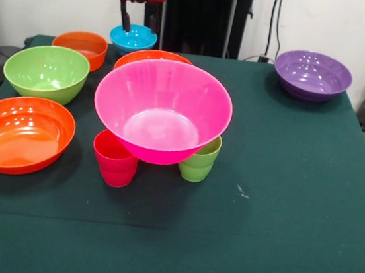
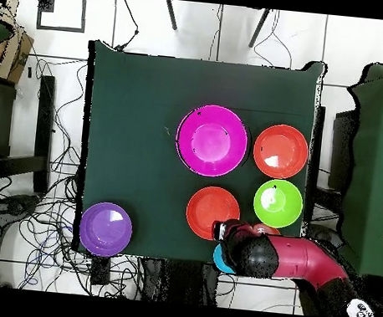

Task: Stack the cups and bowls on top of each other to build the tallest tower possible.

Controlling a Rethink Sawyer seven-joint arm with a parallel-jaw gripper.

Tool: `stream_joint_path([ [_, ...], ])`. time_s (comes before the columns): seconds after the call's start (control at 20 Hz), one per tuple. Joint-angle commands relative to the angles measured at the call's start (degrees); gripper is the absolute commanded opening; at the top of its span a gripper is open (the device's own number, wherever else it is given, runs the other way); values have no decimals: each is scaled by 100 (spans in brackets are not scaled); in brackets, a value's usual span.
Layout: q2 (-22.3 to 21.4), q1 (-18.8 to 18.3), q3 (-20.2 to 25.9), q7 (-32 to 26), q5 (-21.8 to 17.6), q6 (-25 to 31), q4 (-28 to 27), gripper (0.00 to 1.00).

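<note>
**Pink bowl propped on cups, gripper in front of the blue bowl**

Nearest to my front camera I see the magenta-red cup (image 1: pixel 116 159) and the light green cup (image 1: pixel 200 161), both upright on the green tablecloth (image 1: pixel 280 208). The large pink bowl (image 1: pixel 162 109) sits on top of them, upright and roughly level, its base resting on their rims. I can't make out an orange cup; if it is under the bowl, it is hidden.

To the left, one wide orange bowl (image 1: pixel 20 133) lies near the table's edge, with the medium green bowl (image 1: pixel 46 72) just behind it. A second wide orange bowl (image 1: pixel 153 58) peeks out behind the pink one. Further back stands the small orange bowl (image 1: pixel 81 47), and the purple bowl (image 1: pixel 312 74) sits well apart at the far right.

At the very back, the small blue bowl (image 1: pixel 133 37) rests behind the gripper (image 1: pixel 136 19). Its two dark fingers hang apart, well above the table, holding nothing. From overhead the arm (image 2: pixel 290 260) covers most of that bowl.
</note>
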Motion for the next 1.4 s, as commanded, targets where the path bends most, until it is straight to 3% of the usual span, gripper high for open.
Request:
stream_joint_path([
  [0.05, 338, 104, -99, 174, -238, -144, -616, 100],
  [0.8, 381, -494, 365, -641, -50, 521, -832, 100],
  [1.4, 856, -505, 362, -684, -329, 378, -1234, 100],
])
